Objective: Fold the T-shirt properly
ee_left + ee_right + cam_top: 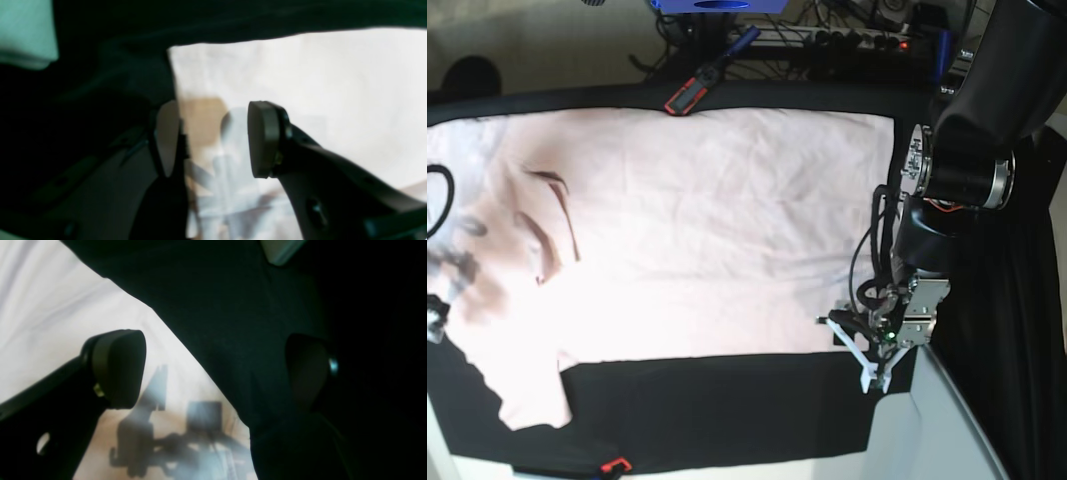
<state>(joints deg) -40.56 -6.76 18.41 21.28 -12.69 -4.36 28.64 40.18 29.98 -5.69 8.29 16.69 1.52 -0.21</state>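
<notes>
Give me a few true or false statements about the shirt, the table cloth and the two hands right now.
1. The T-shirt lies spread open on the black table cloth. True.
2. The left hand is clamped shut on the shirt. False: its jaws stand apart over the shirt's edge.
3. The right hand is open. True.
4. The shirt is folded into a small square. False: it is unfolded, one sleeve sticking out.
5. The left hand sits near a shirt corner. True.

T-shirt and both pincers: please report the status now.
Left pincer open, over T-shirt corner. Right pincer open, straddling shirt edge, empty. T-shirt flat, unfolded, on black cloth. No obstruction seen.
</notes>
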